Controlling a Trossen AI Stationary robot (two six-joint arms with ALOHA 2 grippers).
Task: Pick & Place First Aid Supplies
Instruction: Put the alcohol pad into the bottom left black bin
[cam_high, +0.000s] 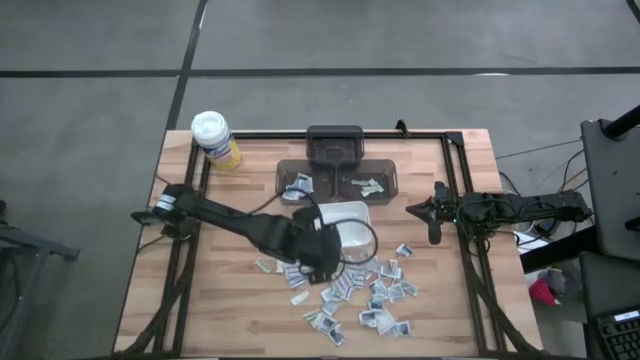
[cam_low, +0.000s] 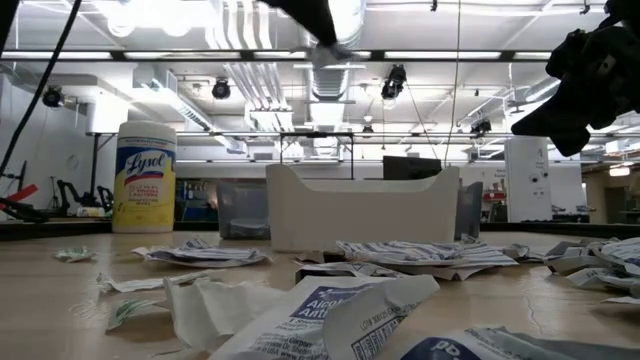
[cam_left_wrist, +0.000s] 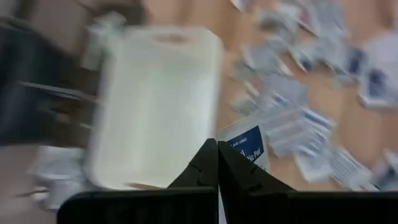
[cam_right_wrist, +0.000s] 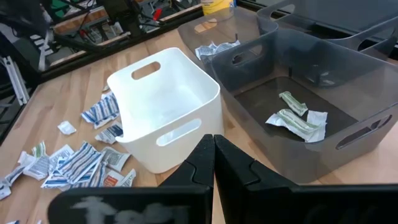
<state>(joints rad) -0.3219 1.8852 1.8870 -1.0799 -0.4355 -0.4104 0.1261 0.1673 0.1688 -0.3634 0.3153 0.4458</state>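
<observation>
Nearest us, the loose packets (cam_high: 375, 295) lie scattered on the table (cam_high: 230, 300) at its front edge, a few greenish, most white with blue print. Just behind the heap is the left gripper (cam_left_wrist: 217, 146), fingers pinched together with one blue-printed packet (cam_left_wrist: 247, 144) right at the tips. We judge it held, since it reads sharp while the rest of that view smears. We call this step the carry: pick done, place not yet done. The gripper hangs at the near side of the white tray (cam_high: 350, 208), which looks empty inside. Beyond the tray sit the grey bins (cam_right_wrist: 261, 68); one has a few greenish packets (cam_right_wrist: 298, 118) in it and the other a few white ones. Next move, as we judge it: carry the packet over the right container, clear its rim, then spread the fingers. Which container this packet belongs in, we cannot tell. The packet is thin and may stick to a finger on release. The right gripper (cam_high: 432, 212) waits closed and empty at the table's right side. The canister (cam_high: 214, 139) is at the far left corner.
</observation>
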